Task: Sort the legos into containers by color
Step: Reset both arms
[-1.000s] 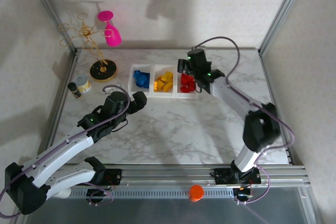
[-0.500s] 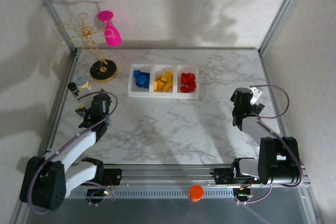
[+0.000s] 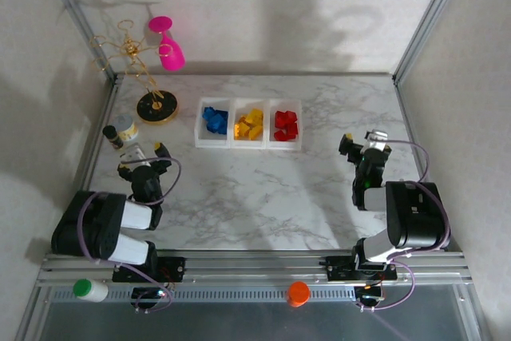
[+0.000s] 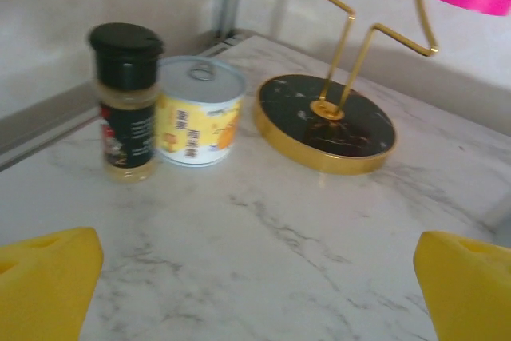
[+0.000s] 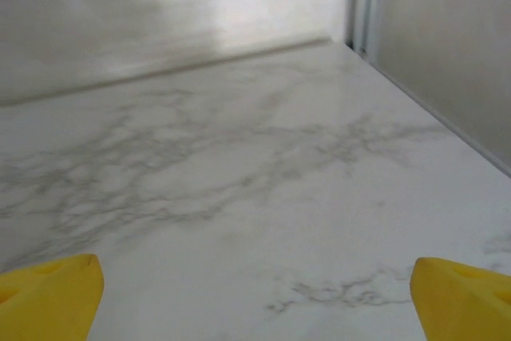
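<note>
The containers (image 3: 247, 143) are three joined translucent white bins in a row at the back middle of the table. Blue legos (image 3: 213, 120) lie in the left bin, yellow legos (image 3: 250, 124) in the middle bin and red legos (image 3: 286, 125) in the right bin. My left gripper (image 3: 146, 152) is folded back near its base at the left, open and empty, well short of the bins. In the left wrist view its yellow fingertips (image 4: 48, 281) stand wide apart over bare marble. My right gripper (image 3: 362, 143) sits at the right, also open and empty, its fingertips (image 5: 48, 293) far apart.
Just ahead of the left gripper stand a black-capped spice jar (image 4: 126, 101), a small yellow-labelled can (image 4: 198, 109) and a round black-and-gold stand base (image 4: 326, 121) with a gold wire frame. A pink glass (image 3: 166, 45) hangs from the frame. Metal posts and walls edge the table.
A second ago the right gripper was at the red bin and the left arm reached mid-table. Both arms have since drawn back to their bases, grippers still open.
</note>
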Robot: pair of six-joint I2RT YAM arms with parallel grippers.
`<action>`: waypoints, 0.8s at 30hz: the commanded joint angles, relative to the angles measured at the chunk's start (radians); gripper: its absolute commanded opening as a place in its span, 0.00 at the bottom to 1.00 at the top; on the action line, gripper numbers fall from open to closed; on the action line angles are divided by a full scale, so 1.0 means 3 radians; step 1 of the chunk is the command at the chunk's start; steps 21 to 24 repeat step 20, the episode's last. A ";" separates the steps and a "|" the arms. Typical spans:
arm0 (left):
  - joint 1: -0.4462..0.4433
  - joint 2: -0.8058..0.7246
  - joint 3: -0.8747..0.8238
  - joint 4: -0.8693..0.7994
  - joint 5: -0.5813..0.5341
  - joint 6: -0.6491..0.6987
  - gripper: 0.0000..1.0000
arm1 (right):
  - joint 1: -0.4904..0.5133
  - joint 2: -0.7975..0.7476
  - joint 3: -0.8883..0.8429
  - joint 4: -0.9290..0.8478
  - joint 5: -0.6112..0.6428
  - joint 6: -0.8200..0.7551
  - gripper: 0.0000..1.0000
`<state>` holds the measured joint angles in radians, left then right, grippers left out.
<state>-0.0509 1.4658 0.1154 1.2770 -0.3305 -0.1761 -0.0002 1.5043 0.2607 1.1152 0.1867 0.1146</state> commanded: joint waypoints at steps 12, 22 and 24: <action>-0.0159 0.0248 0.0303 0.0181 0.0008 0.0265 0.99 | 0.0105 0.0133 -0.0167 0.0625 -0.0052 -0.0246 0.99; -0.0158 0.0252 0.0306 0.0187 0.0008 0.0264 0.99 | 0.0087 0.0129 -0.0158 0.0602 -0.0113 -0.0244 0.99; -0.0158 0.0252 0.0306 0.0187 0.0008 0.0264 0.99 | 0.0087 0.0129 -0.0158 0.0602 -0.0113 -0.0244 0.99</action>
